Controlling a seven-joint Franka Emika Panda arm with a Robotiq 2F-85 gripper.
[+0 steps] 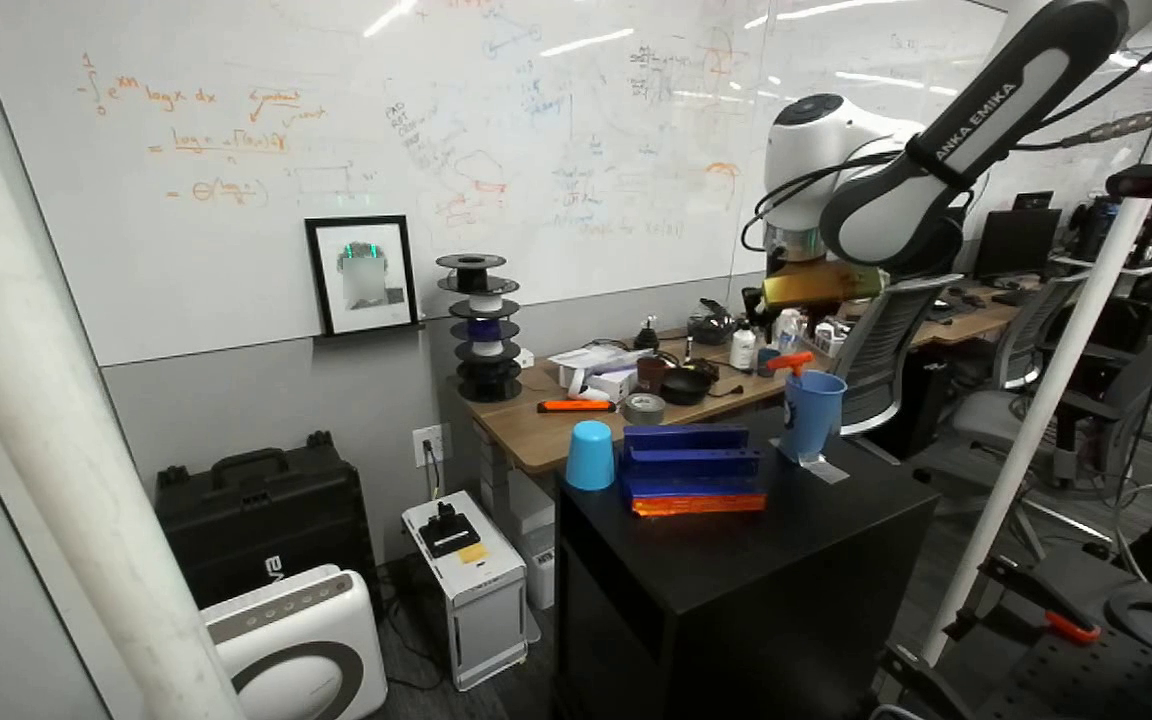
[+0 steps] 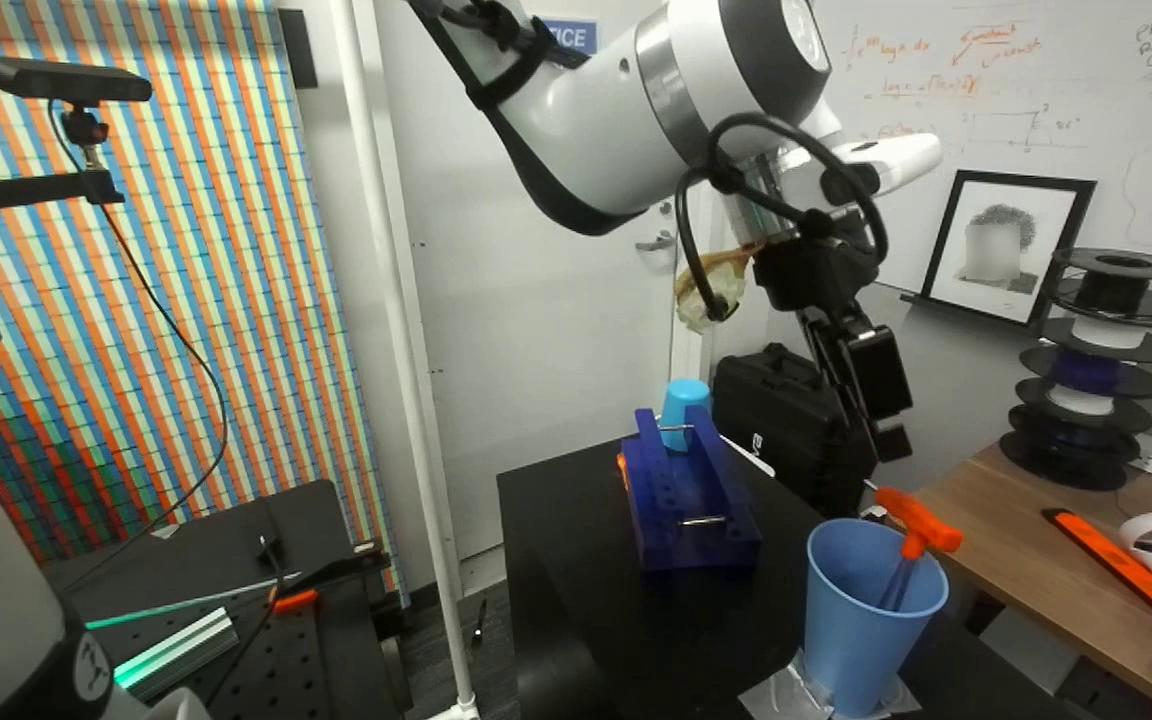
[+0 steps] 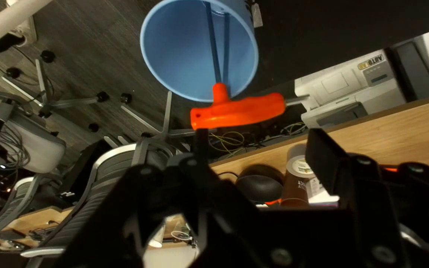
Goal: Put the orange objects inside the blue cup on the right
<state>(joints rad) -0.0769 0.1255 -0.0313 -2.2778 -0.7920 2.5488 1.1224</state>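
The blue cup point(image 1: 812, 415) stands upright on the black cabinet top and also shows in an exterior view point(image 2: 866, 620). An orange T-handled tool point(image 3: 238, 111) leans in it, shaft inside, handle over the rim; it shows in both exterior views point(image 1: 791, 362) point(image 2: 921, 520). My gripper point(image 3: 258, 136) is open and has nothing between its fingers. In an exterior view the gripper point(image 2: 876, 400) hangs above the cup, apart from the handle. An orange strip point(image 1: 698, 505) runs along the base of a dark blue rack; whether it is a separate piece I cannot tell.
The dark blue rack point(image 2: 691, 490) sits on the black cabinet point(image 1: 676, 570). An upside-down cyan cup point(image 1: 591, 455) stands beside it. A wooden desk point(image 1: 536, 430) behind holds an orange-and-black cutter point(image 1: 576, 406), a tape roll point(image 1: 643, 408) and a black bowl point(image 1: 686, 385). Tape holds the cup's base.
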